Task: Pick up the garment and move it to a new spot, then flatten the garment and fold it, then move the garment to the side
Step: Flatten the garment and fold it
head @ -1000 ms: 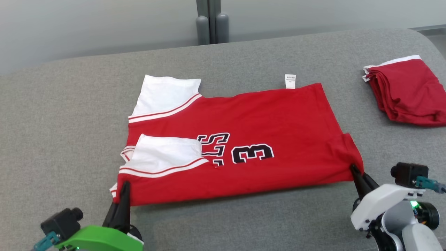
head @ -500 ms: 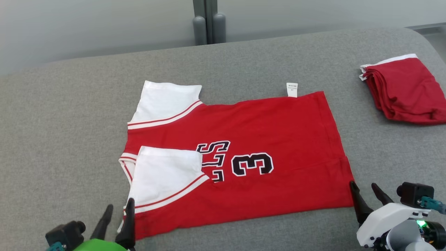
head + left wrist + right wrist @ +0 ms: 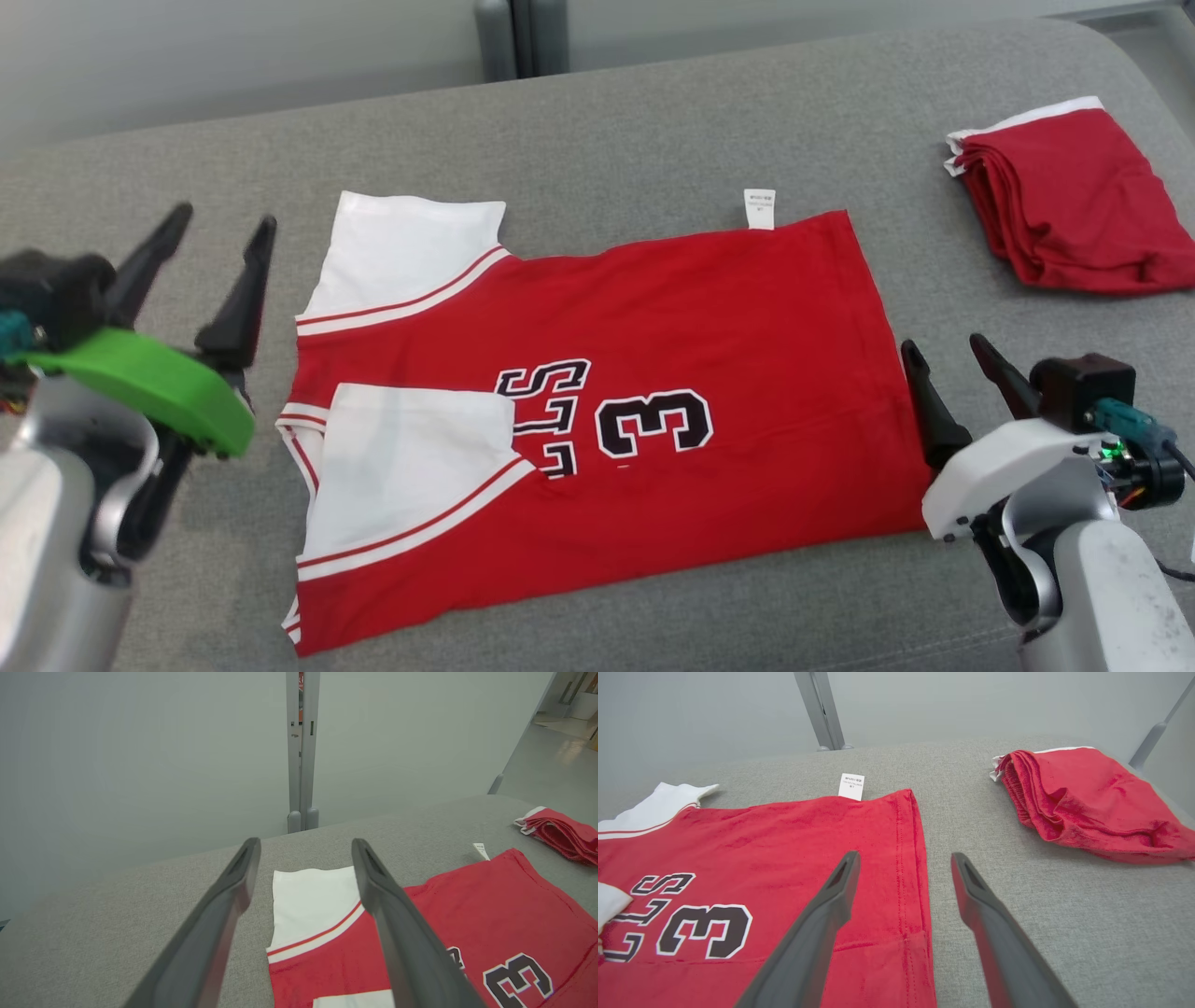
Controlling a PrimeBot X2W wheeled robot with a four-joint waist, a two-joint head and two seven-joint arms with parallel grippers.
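Observation:
The garment (image 3: 709,336) is a red jersey with white sleeves and a black "3". It lies flat on the grey table (image 3: 597,121), folded once lengthwise, with a white tag at its far edge. In the left wrist view the garment (image 3: 504,914) shows one white sleeve, and in the right wrist view the garment (image 3: 784,840) shows its hem side. My left gripper (image 3: 224,229) hovers open, left of the far sleeve, holding nothing. My right gripper (image 3: 943,345) is open beside the hem edge, also empty. The left gripper (image 3: 303,847) and right gripper (image 3: 903,858) have jaws spread wide.
A second red garment (image 3: 1064,201) lies folded in a pile at the far right of the table; this pile (image 3: 1083,798) lies right of my right fingers. A grey partition post (image 3: 518,37) stands behind the table. Bare grey surface surrounds the jersey.
Both grippers opened and let go of the jersey's near edge, which now lies flat. Both arms lifted and moved away from me, the left much farther. The camera shifted too.

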